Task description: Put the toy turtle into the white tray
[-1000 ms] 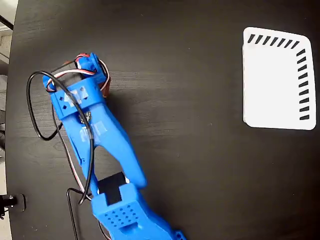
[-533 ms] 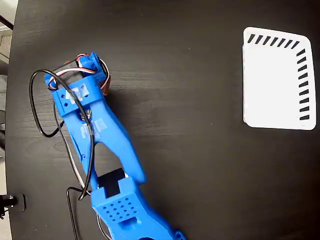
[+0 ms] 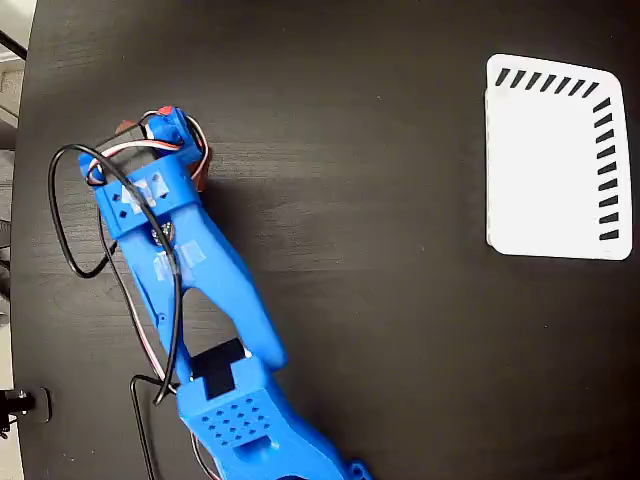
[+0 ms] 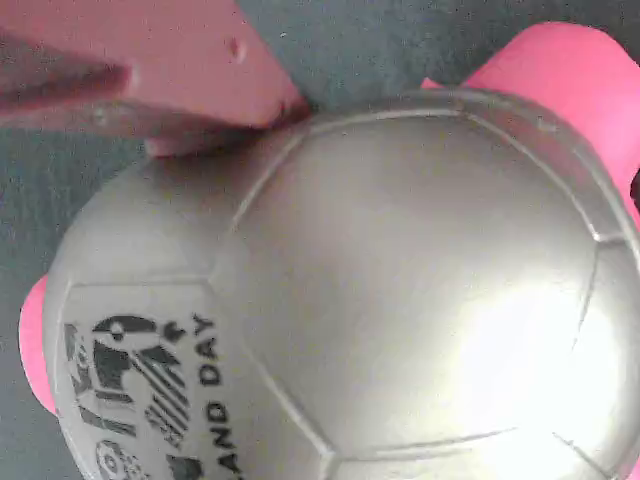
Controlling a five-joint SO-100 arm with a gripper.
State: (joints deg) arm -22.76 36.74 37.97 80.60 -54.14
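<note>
At the worktop's (image 3: 380,300) left edge, the blue arm's pincer (image 3: 165,150) presses on the toy turtle (image 4: 380,300) (grip state unclear); the white tray (image 3: 550,170) sits well apart.

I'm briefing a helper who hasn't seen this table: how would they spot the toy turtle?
On the black table, follow the blue arm to its tip at upper left. The toy turtle sits beneath it: shiny domed shell, pink feet, black print.

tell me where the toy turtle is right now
The toy turtle fills the wrist view right under the gripper, at the fixed view's upper left, far from the white tray.
</note>
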